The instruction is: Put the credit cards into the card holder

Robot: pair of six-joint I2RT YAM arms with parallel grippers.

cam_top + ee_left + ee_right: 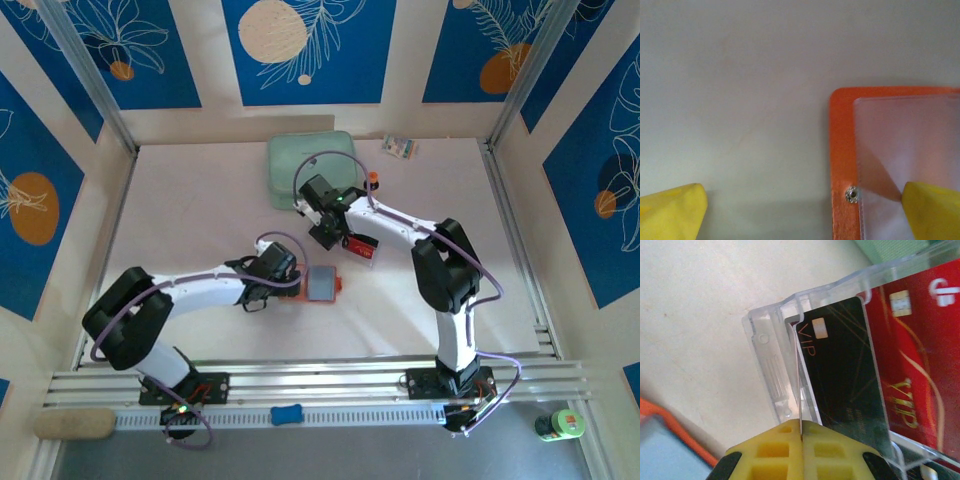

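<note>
- The top view takes in both arms. The left end effector (pixel 288 282) sits at 9 o'clock of the card holder (pixel 322 285). The right end effector (pixel 335 238) is at 1 o'clock of the holder, over a clear case (pixel 362 250).
- The left wrist view adds the holder's orange rim (pixel 842 150), its 1 metal snap (pixel 852 194) and a clear inner pocket (pixel 910 145).
- In that view the left end effector (pixel 802 200) is released, its 2 yellow pads (pixel 670 215) wide apart. 1 is over bare worktop (pixel 740 75), the other over the pocket.
- The right wrist view shows 2 credit cards (pixel 865 375) in the clear case (pixel 765 355), both marked VIP: 1 black card (pixel 840 380), with 1 red card (pixel 910 365) at 3 o'clock of it.
- The right end effector (pixel 801 440) is clenched. A thin edge runs up from between its pads, but I cannot tell whether it is card or plastic.
- The top view counts 1 card holder, lying open near mid-worktop, 1 clear case, and 1 mint-green pouch (pixel 310 155) at 12 o'clock.
</note>
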